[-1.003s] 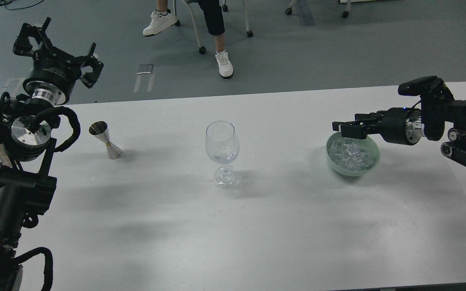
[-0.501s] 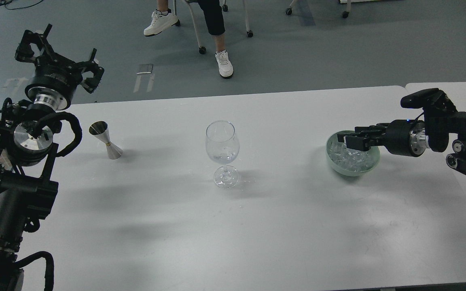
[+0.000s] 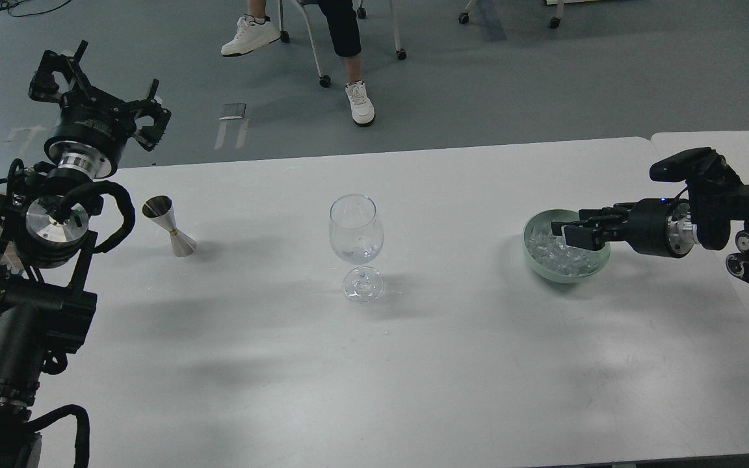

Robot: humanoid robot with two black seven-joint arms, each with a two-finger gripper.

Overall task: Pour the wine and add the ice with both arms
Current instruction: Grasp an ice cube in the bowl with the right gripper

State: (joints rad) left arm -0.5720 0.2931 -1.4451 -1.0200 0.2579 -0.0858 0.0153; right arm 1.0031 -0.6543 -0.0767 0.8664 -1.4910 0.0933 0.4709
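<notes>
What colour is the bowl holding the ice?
Pale mint green bowl, seen best in the head view.

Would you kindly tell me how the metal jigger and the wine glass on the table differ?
The jigger is opaque polished steel, while the wine glass is clear. The jigger is the shorter of the two and shaped as two cones joined at a narrow waist; the wine glass has a rounded bowl on a thin stem and round foot. The jigger stands left of the wine glass. Both stand upright and untouched.

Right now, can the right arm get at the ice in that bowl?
Probably yes. The right gripper is already down inside the green bowl, right at the ice, with nothing between them. Whether it holds a cube I cannot tell.
</notes>
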